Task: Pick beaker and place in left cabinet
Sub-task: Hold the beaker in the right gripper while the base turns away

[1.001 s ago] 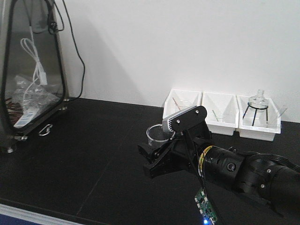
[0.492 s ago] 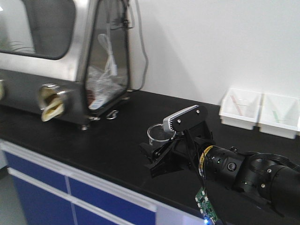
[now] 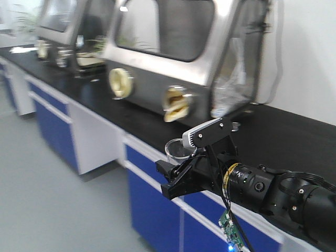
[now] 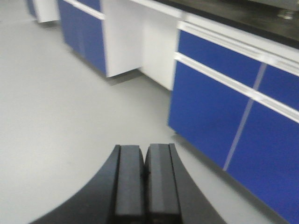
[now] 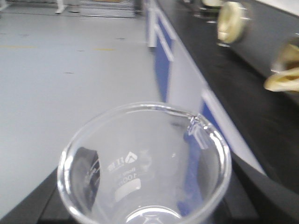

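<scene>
- Floor (image 4: 56,93): pale grey, below both wrist cameras.
- Surface (image 3: 283,134): long and black, running off to the left, with blue fronts (image 4: 219,107) trimmed in white beneath it.
- Glove box (image 3: 173,47): steel and windowed, with yellowish ports in its face, standing on the surface.
- Right arm (image 3: 273,194): black, extending leftward in front of the surface's edge.
- Left end effector (image 4: 145,154): I see its two pads pressed together, gripping nothing, pointed over the floor.
- Right end effector (image 3: 176,176): clamped on the beaker's lower body.
- Beaker (image 5: 145,163): clear and upright, printed marks on its wall, held in the air off the surface, out beyond its edge.
</scene>
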